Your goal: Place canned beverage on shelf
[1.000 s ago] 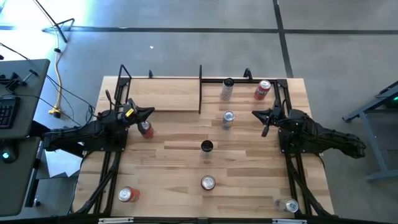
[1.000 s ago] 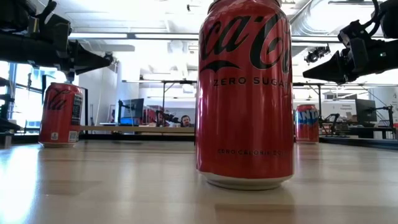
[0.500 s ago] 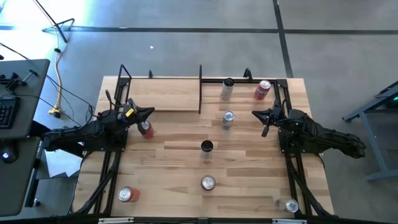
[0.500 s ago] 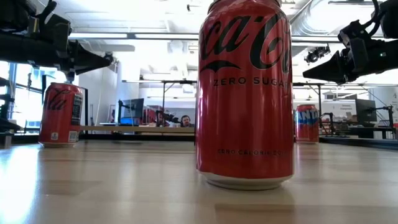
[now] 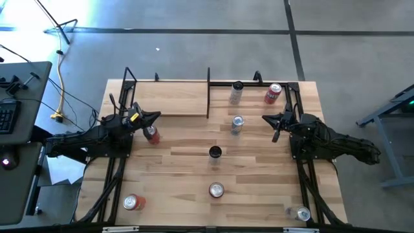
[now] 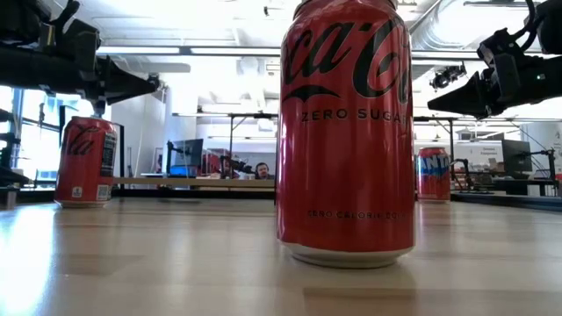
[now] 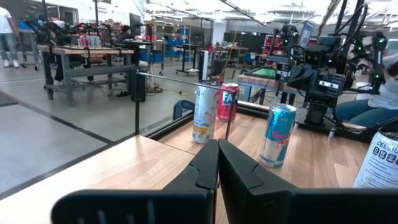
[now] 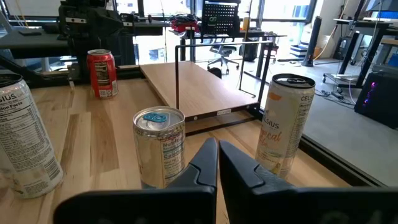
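The shelf [image 5: 168,98] is a pale board with black rod frames [image 5: 208,90] at the table's far left; it also shows in the right wrist view [image 8: 199,87]. Several cans stand upright on the table: a red one [image 5: 151,134] beside my left gripper, a silver one [image 5: 237,124], a tall pale one [image 5: 237,92], a red one [image 5: 272,93] and a dark-topped one [image 5: 215,154]. My left gripper [image 5: 158,116] is shut and empty above the shelf's near edge. My right gripper [image 5: 264,119] is shut and empty, right of the silver can [image 8: 160,146].
More cans stand near the front edge: a red one [image 5: 216,189], which fills the low view [image 6: 347,132], another red one [image 5: 132,202] and a silver one [image 5: 299,213]. A desk with a keyboard [image 5: 6,116] stands left of the table.
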`<state>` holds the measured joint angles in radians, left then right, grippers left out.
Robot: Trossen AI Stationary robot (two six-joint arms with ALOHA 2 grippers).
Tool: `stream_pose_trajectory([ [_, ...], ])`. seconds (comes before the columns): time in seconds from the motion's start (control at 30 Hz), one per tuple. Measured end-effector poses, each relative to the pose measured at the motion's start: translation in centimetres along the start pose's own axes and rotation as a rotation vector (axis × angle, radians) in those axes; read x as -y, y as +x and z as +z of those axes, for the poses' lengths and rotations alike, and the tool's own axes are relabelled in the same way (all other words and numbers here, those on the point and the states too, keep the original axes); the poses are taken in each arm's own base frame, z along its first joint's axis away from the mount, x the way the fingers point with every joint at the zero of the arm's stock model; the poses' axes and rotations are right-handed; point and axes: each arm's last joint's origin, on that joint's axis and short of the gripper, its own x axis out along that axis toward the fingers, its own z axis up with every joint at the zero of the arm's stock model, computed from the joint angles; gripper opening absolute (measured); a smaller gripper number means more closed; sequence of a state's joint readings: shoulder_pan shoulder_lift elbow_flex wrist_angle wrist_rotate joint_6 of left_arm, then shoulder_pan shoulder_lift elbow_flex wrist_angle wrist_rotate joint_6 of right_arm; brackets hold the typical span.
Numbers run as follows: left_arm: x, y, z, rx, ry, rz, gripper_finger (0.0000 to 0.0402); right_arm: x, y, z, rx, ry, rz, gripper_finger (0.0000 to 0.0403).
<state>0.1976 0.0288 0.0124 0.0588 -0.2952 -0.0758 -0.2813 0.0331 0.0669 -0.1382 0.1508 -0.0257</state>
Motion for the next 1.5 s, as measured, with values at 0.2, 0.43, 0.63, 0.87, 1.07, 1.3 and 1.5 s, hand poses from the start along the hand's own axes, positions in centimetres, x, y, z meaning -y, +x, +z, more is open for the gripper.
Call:
stream_pose_trajectory([
  [0.2,0.0,0.0,0.0,-0.002,0.0,0.0,0.0003,0.0,0.0,0.0,0.0,0.0,0.0,0.0],
  [0.43,0.0,0.0,0.3,0.027,-0.028,-0.002,0.0003,0.0,0.0,0.4,0.046,0.037,0.0,0.0],
  [0.63,0.1,0.0,0.4,0.043,-0.041,-0.012,0.0003,0.3,-0.3,2.4,0.253,0.158,-0.053,0.0],
  [0.87,0.3,0.0,0.3,0.028,-0.051,-0.083,0.0003,0.3,-0.2,4.4,0.421,0.092,-0.066,0.0],
  [1.07,0.4,-0.1,1.5,0.151,-0.02,-0.107,0.0003,-0.1,2.7,4.6,0.191,0.125,-0.04,0.0],
  [1.3,0.7,-0.3,2.0,0.203,0.047,-0.214,0.0003,-0.6,6.5,6.9,-0.103,0.089,-0.061,0.0001],
  [1.5,0.7,-0.2,1.8,0.189,0.087,-0.211,0.0003,-1.1,8.7,9.0,-0.338,0.161,-0.077,0.005],
])
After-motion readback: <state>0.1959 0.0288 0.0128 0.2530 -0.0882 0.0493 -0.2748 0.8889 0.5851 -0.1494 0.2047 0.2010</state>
